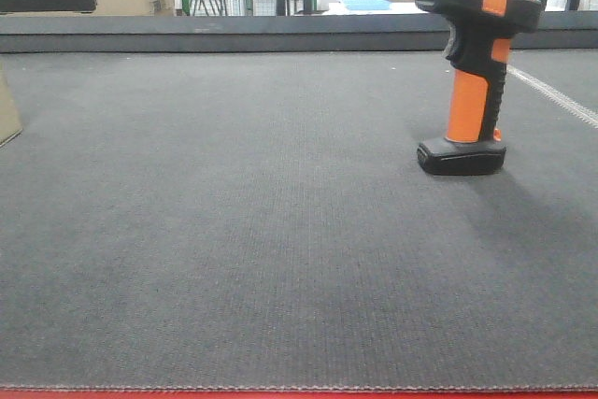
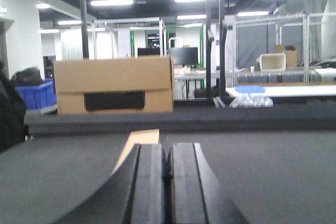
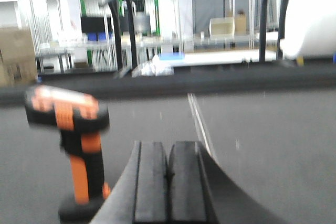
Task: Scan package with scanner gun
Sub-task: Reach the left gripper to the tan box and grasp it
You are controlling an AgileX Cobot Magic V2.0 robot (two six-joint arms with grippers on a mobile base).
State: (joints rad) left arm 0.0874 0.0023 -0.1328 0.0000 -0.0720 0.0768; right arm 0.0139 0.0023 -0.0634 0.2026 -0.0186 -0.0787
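Note:
An orange and black scanner gun [image 1: 476, 63] stands upright on its base at the right of the grey mat. It also shows in the right wrist view [image 3: 79, 145], left of my right gripper [image 3: 168, 153], which is shut and empty. A tan cardboard package [image 1: 7, 109] shows only as a corner at the front view's left edge. In the left wrist view a tan piece of it [image 2: 139, 145] lies just beyond my left gripper [image 2: 167, 153], which is shut and empty. Neither gripper shows in the front view.
The grey mat [image 1: 243, 231] has a raised dark rim [image 1: 234, 35] along the back and a red front edge. A white stripe [image 1: 561, 95] crosses the mat at far right. A large cardboard box [image 2: 113, 85] stands beyond the rim, with shelving behind.

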